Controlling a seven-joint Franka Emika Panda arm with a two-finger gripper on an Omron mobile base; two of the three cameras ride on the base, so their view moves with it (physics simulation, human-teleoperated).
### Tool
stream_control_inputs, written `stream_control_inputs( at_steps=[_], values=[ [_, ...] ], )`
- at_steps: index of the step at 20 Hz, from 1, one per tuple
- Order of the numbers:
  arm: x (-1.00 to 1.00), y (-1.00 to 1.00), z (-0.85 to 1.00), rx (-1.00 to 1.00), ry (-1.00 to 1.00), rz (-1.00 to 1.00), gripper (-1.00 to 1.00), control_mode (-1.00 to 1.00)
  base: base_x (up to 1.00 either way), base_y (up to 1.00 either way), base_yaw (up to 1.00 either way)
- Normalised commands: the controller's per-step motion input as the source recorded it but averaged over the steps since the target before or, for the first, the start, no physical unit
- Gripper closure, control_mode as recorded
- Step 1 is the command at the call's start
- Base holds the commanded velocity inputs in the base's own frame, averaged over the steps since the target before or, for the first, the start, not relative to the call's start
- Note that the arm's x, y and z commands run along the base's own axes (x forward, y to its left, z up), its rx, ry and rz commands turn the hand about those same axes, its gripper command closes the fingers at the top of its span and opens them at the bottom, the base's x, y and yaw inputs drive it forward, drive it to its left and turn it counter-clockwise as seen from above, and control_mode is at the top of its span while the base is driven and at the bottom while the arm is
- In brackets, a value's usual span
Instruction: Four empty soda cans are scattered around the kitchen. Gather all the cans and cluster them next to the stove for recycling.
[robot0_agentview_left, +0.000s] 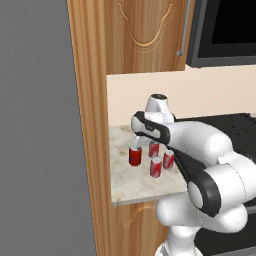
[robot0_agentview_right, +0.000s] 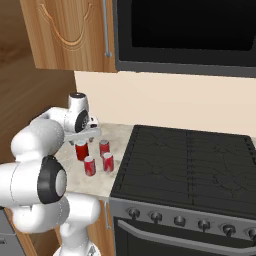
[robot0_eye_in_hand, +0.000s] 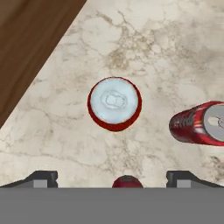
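Several red soda cans with silver tops stand upright in a cluster on the marble counter (robot0_agentview_left: 125, 185), just left of the black stove (robot0_agentview_right: 185, 165). The leftmost can (robot0_agentview_left: 135, 155) (robot0_agentview_right: 82, 150) is directly under my gripper (robot0_agentview_left: 137, 142) (robot0_agentview_right: 85, 136). In the hand view I look down on its silver top (robot0_eye_in_hand: 114, 103), with my gripper (robot0_eye_in_hand: 113, 179) open above it and both fingertips (robot0_eye_in_hand: 41, 178) spread wide, apart from the can. Another can (robot0_eye_in_hand: 199, 122) lies at the right edge of that view. The other cans (robot0_agentview_left: 154, 149) (robot0_agentview_left: 156, 167) (robot0_agentview_left: 169, 159) stand close to the right.
A tall wooden cabinet side (robot0_agentview_left: 92, 125) (robot0_eye_in_hand: 30, 43) walls the counter on the left, close to the cans. A black-fronted appliance (robot0_agentview_right: 185, 35) and upper cabinet (robot0_agentview_right: 70, 30) hang above. The counter's front edge (robot0_agentview_left: 145, 197) is near the cans.
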Motion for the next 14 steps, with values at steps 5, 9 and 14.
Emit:
stream_control_inputs(
  at_steps=[5,9,14],
  values=[
    [-0.7,-0.15,0.25,0.0,-0.26,-0.06,-1.0,-1.0,0.0,0.0,0.0],
    [-0.78,-0.2,0.4,0.0,-0.24,-0.1,-1.0,-1.0,0.0,0.0,0.0],
    [-0.84,-0.35,0.53,0.05,-0.12,-0.13,-1.0,-1.0,0.0,0.0,0.0]
  ],
)
